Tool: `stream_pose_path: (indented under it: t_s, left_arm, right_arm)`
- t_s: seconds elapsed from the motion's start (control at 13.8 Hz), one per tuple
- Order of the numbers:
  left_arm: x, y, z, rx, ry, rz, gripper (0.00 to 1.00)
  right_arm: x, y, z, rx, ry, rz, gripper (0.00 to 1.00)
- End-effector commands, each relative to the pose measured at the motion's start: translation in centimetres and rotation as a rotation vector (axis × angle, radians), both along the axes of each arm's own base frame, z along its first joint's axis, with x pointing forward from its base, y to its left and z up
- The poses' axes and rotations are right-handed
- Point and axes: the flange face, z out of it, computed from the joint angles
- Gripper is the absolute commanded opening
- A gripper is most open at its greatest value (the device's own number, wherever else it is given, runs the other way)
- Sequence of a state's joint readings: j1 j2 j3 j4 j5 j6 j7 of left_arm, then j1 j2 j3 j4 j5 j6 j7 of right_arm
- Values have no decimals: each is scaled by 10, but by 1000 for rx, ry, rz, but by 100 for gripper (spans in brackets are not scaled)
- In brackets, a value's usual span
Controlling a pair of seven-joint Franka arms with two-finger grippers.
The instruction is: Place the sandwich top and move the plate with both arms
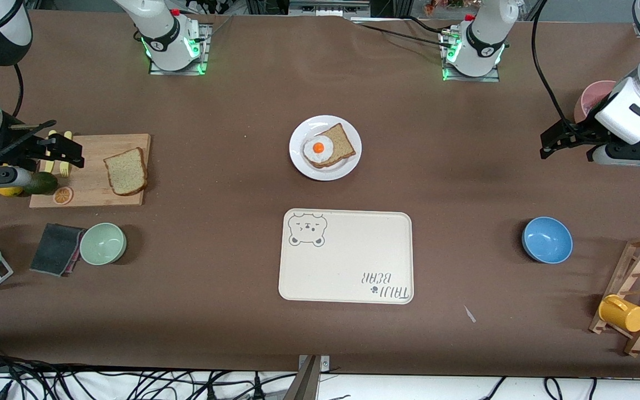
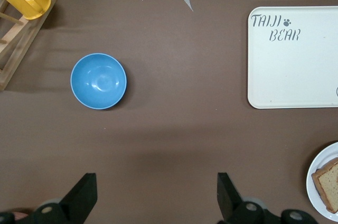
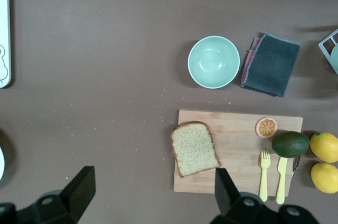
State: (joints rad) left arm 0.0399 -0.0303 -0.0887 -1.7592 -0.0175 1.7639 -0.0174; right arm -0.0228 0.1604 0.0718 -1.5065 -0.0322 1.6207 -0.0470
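While both arms waited, the left gripper and right gripper hung wide open, empty, over the brown table; the cream tray read "TAIJI BEAR".

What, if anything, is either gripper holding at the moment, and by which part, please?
Nothing is held. The right gripper hangs open over the cutting board, above the sandwich top; the left gripper hangs open over bare table.

The right claw hides part of the cutlery.
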Motion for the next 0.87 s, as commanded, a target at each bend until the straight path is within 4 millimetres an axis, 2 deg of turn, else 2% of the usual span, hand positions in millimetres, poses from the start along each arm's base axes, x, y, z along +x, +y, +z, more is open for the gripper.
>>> stream_pose_path:
  t_s: [0.0,0.8]
  left_arm:
    - [-4,3,1,24,-12,0,100]
    - [-4,3,1,24,-11,0,100]
  right_arm:
    - [-2,1,3,-15,2,9,100]
    - [-2,3,2,-12,4,11,100]
